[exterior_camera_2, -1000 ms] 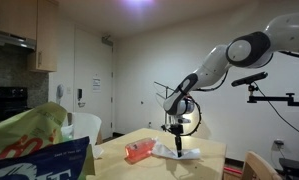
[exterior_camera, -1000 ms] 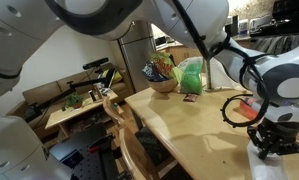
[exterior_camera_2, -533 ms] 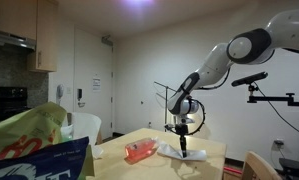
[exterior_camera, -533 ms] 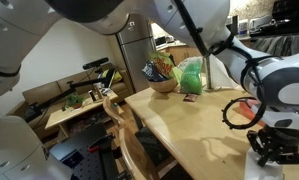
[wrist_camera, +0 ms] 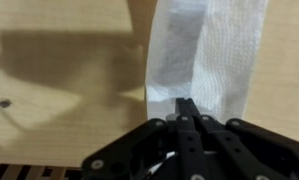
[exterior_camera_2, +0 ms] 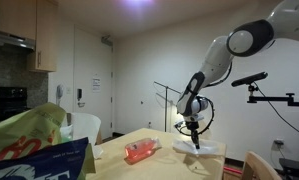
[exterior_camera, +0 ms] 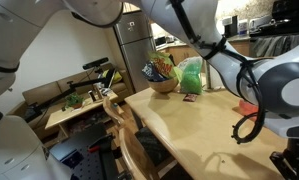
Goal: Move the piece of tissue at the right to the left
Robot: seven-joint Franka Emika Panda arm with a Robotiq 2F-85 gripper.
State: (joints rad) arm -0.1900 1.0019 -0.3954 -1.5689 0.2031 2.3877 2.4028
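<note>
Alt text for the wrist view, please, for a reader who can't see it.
The gripper, coming in from the bottom edge, is shut, its fingertips pinching the middle of a white tissue that stretches to the top of the picture. Beneath lies a light wooden table with a dark shadow across its left part.

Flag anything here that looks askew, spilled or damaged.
Nothing looks spilled or broken. Only the tissue stands out: pinched in the shut gripper, it stretches as a creased, folded-over strip across the wooden table rather than lying flat.
</note>
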